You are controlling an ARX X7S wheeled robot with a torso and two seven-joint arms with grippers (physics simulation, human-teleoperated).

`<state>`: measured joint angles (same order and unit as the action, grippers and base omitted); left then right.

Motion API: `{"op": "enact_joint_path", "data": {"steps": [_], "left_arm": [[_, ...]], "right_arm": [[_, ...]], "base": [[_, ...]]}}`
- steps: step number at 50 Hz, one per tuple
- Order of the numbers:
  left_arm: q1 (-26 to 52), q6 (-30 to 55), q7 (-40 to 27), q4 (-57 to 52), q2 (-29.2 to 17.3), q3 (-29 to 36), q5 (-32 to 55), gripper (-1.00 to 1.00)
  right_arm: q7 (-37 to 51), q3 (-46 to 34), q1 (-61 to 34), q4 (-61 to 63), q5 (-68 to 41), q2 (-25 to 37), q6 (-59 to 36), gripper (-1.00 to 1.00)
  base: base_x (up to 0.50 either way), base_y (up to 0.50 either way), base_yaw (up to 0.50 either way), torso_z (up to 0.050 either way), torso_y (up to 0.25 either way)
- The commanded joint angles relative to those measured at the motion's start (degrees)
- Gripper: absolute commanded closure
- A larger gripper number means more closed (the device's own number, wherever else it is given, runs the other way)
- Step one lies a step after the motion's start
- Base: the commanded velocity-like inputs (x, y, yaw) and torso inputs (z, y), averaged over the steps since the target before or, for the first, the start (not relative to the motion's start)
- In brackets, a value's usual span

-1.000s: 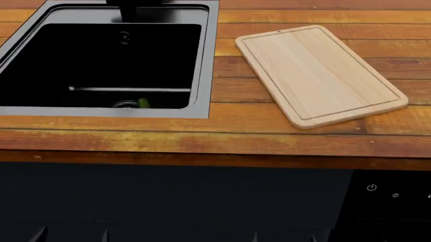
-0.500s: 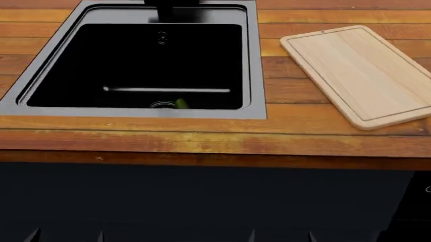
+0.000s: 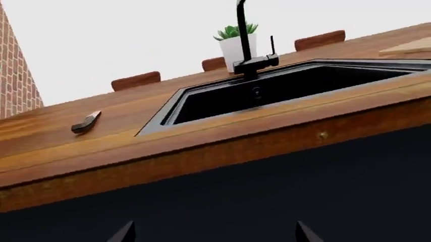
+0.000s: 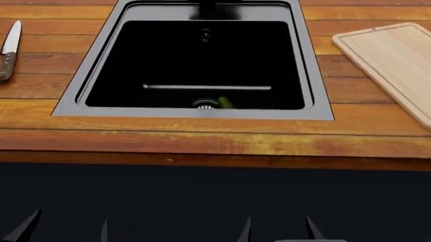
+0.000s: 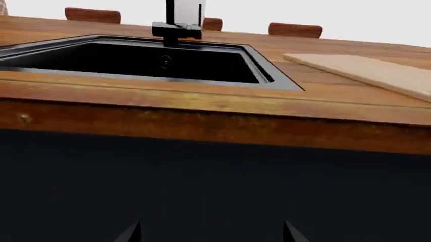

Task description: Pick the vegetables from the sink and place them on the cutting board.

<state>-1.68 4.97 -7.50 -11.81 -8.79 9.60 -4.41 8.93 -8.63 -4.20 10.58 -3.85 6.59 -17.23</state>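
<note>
Both grippers idling w/ jaws wide below the desk edge; cucumber lying by sink drain, needing a steep reach over the near rim.

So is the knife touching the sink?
Apart. In the head view, bare wooden counter shows between the knife and the sink rim.

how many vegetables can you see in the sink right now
1. A green cucumber lies by the drain at the sink's near wall, only partly showing. That wall hides the floor nearest the robot, so another may be hidden.
</note>
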Motion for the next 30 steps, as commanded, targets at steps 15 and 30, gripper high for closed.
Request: {"op": "enact_joint_path", "data": {"steps": [15,30], "left_arm": [[40.54,52.29,19.65,-25.75,-2.46,5.77,-13.92,-1.00],[62.56,51.42,29.03,-5.78,-8.72,14.50,-12.55,-1.00]], "right_arm": [[-7.31,3.03,-51.72,25.27,-4.00,5.06,-68.17,-1.00],[-16.76,-9.66,-73.23,-1.98,-6.89,11.67,-64.57,-1.00]], "base": [[0.00,0.00,0.00,0.050,-0.037],[0.00,0.00,0.00,0.050,-0.007]]}}
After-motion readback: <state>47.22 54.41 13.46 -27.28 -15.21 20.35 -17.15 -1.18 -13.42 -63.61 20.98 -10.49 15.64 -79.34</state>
